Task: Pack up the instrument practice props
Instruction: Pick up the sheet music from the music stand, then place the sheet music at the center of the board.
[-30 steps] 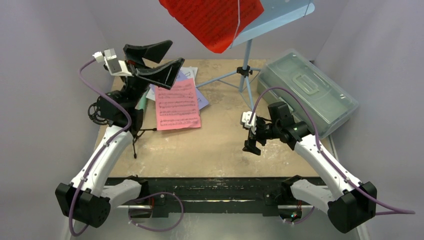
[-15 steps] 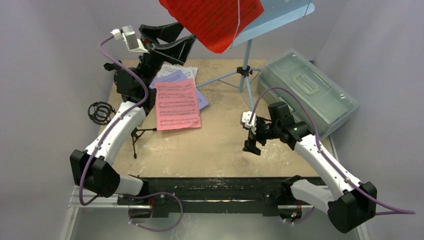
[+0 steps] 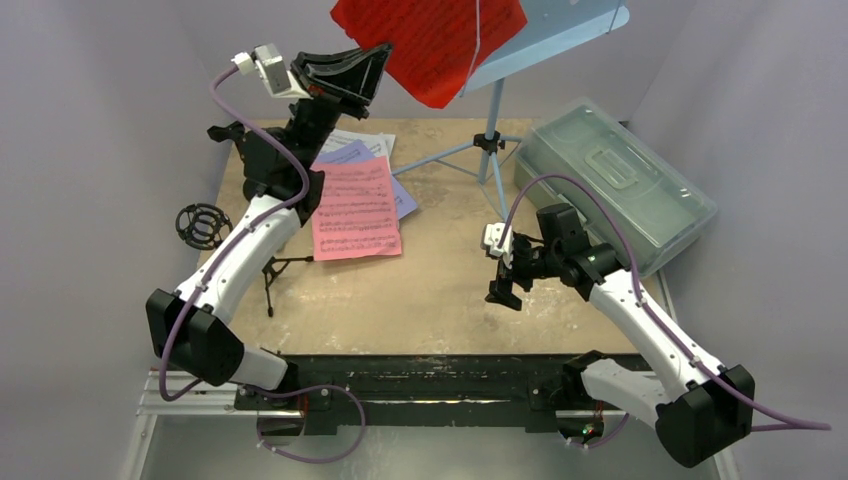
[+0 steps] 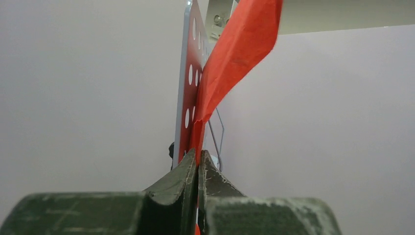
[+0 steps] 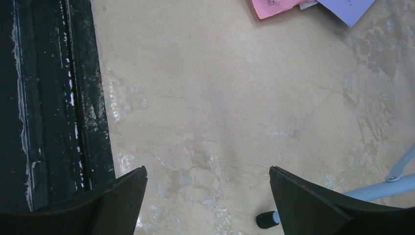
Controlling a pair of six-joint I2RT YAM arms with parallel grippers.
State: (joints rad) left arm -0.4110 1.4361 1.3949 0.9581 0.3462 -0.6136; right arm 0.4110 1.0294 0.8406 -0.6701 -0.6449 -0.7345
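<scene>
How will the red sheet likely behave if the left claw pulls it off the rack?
Probably floppy: the red sheet bends and folds above the left claw pinching its edge. It is likely very light, so it may flutter. A hard pull might tear it or tip the music rack.

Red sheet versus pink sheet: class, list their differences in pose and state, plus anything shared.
Red sheet hangs up on the rack; pink sheet lies flat on the table. Red sheet's corner is pinched in the left tool; pink sheet is untouched. Both show printed music.
</scene>
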